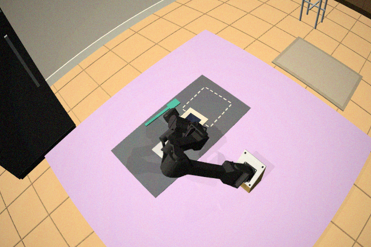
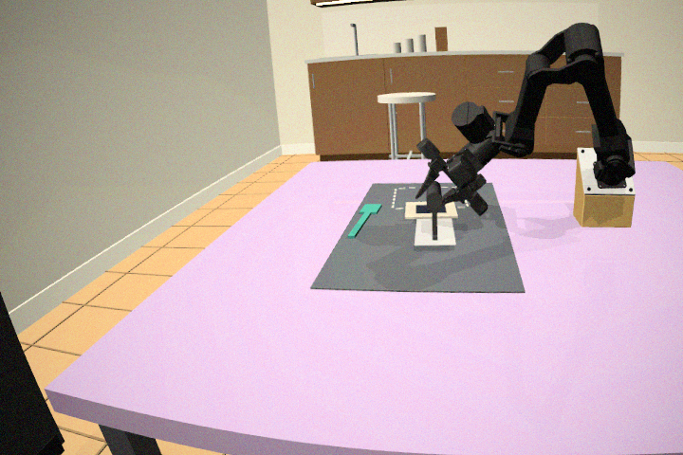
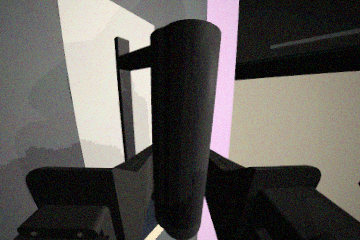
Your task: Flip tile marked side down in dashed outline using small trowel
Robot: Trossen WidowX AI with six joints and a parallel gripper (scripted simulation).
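The tile (image 1: 202, 120) (image 2: 411, 211) (image 3: 155, 232) shows its marked side up, a dark square with a cream border. It covers part of the near line of the dashed outline (image 1: 205, 87) (image 2: 395, 198). The trowel has a white blade (image 1: 157, 150) (image 2: 424, 236) (image 3: 98, 75) and a black handle (image 3: 185, 100). The blade's far end meets the tile's near edge; whether it reaches under the tile is hidden. My gripper (image 2: 433, 199) (image 3: 177, 145) is shut on the trowel's handle, tilted low over the blade. The arm hides the fingertips in the top view.
A green flat tool (image 1: 173, 103) (image 2: 371, 208) lies along the left side of the grey mat (image 1: 155, 186) (image 2: 353, 273), beside the gripper. The arm's base block (image 1: 258, 171) (image 2: 605, 210) stands on the pink table to the right of the mat.
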